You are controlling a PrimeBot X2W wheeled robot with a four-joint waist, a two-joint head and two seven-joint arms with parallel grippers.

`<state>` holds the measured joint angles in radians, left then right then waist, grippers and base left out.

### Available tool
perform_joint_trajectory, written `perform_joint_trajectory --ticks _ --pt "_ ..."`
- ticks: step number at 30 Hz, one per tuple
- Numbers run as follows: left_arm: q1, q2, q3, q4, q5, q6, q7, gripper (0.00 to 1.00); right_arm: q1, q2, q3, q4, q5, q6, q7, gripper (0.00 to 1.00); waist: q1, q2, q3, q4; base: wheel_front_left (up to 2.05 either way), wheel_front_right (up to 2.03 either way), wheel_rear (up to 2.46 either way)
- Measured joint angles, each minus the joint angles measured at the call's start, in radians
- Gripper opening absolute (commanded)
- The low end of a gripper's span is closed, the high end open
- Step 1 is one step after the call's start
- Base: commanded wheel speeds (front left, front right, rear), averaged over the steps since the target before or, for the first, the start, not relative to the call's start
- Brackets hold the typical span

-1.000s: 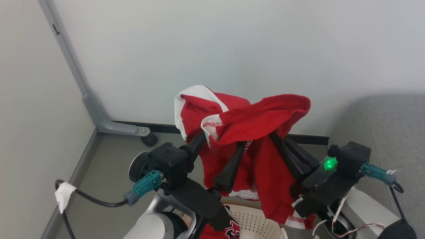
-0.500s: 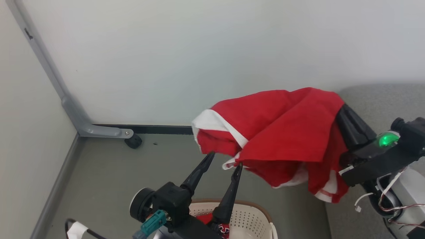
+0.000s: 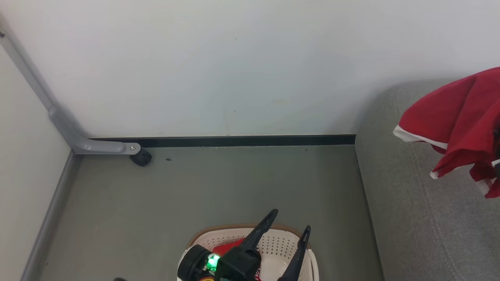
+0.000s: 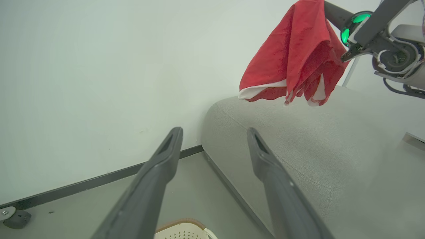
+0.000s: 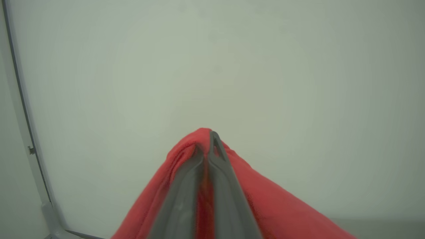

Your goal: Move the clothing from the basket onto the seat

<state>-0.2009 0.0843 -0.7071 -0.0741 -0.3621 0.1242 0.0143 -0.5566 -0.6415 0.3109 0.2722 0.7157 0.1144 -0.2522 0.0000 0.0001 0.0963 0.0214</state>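
1. The right gripper [image 5: 207, 141] has its two dark fingers [image 5: 187, 189] pressed together on a fold of a bright red fabric garment with white trim [image 4: 298, 56], which drapes down either side of them.
2. That garment hangs in the air over the large grey woven-fabric seat [image 3: 410, 218], its white-edged hem seemingly just clear of the cushion. A second ago it hung above the basket, draped across both grippers.
3. The left gripper [image 3: 291, 219] is spread wide and holds nothing. A second ago its fingers were buried in the cloth, and half a second ago they were already out from under it. It stands above the oval cream-white perforated plastic basket [image 3: 281, 244] with the brown rim.
4. The head camera has swung as well, so the shift of the wall [image 3: 234, 58] and floor [image 3: 215, 183] is no move of theirs. The garment's passage from basket side to seat side is real.
5. For this piece the carry looks nearly done; lowering and letting go appear to be what remains.
6. More red cloth [image 3: 228, 248] lies in the basket, so the task is not finished, and the free left gripper is well placed to reach it.
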Motion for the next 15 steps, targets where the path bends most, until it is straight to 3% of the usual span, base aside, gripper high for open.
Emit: perform_joint_trajectory --ticks 15 --pt "-0.063 -0.026 -0.084 0.045 0.138 0.0 0.011 1.0 -0.067 -0.156 -0.214 0.182 0.08 0.005 -0.001 0.0 0.0001 0.0 0.144 -0.044 0.0 0.0 0.0"
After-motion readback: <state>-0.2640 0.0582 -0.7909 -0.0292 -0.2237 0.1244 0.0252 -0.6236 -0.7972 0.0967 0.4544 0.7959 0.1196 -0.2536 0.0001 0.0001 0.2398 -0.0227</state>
